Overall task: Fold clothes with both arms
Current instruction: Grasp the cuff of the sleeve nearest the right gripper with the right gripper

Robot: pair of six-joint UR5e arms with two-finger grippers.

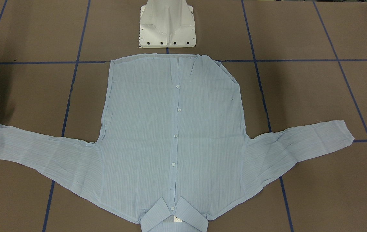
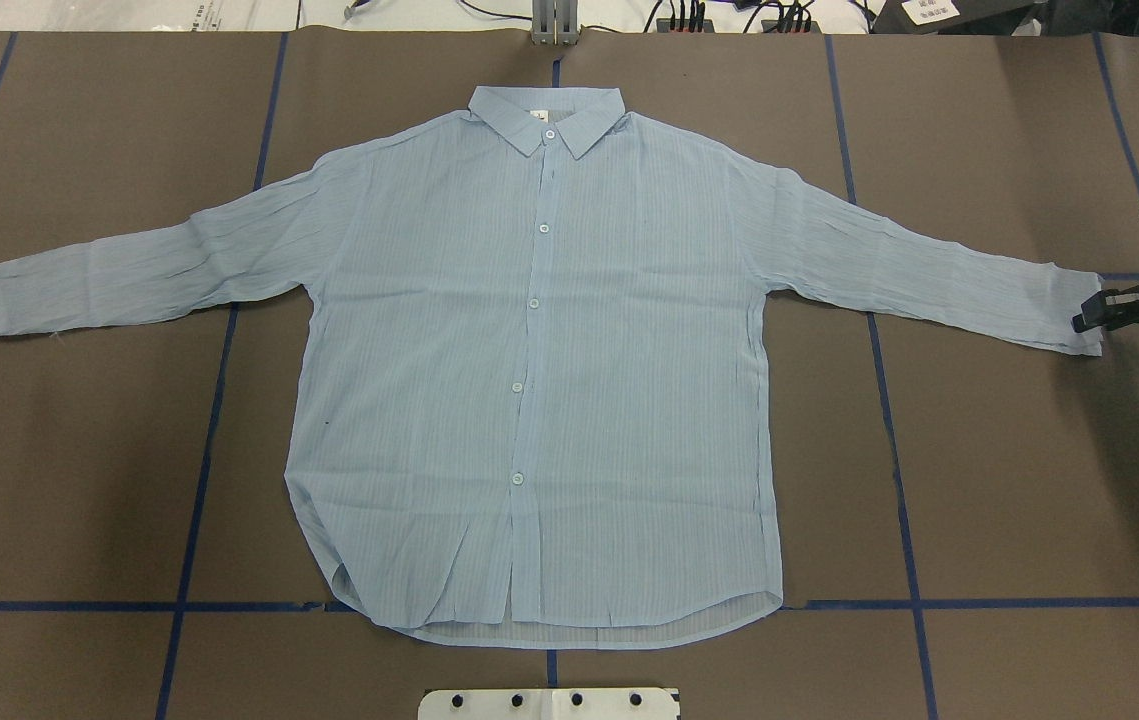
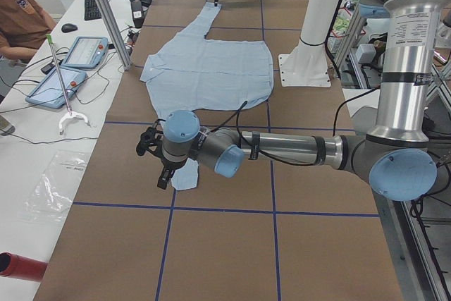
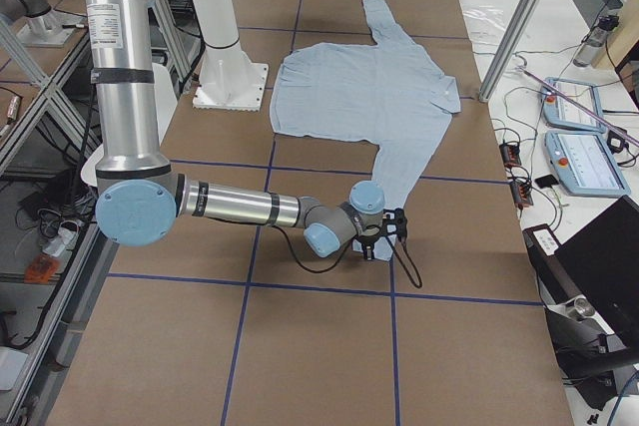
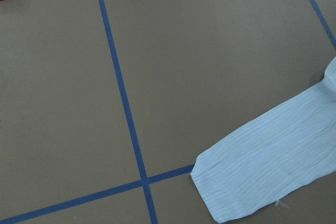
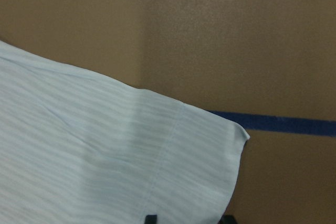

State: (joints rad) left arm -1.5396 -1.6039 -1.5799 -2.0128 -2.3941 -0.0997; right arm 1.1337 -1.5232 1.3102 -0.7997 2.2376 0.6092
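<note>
flatly spread shirt (image 2: 529, 380); right hand (image 2: 1086, 322) at cuff (image 2: 1064, 310).

Thin crinkled cloth shirt (image 2: 529, 380) on matt brown paper-covered table (image 2: 79, 450)

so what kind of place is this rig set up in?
Most likely a robotics lab or data-collection cell: a brown paper-covered table marked with a blue tape grid, two grey touchscreen teach pendants on a white side bench, and silver aluminium frame posts beside the table.
</note>
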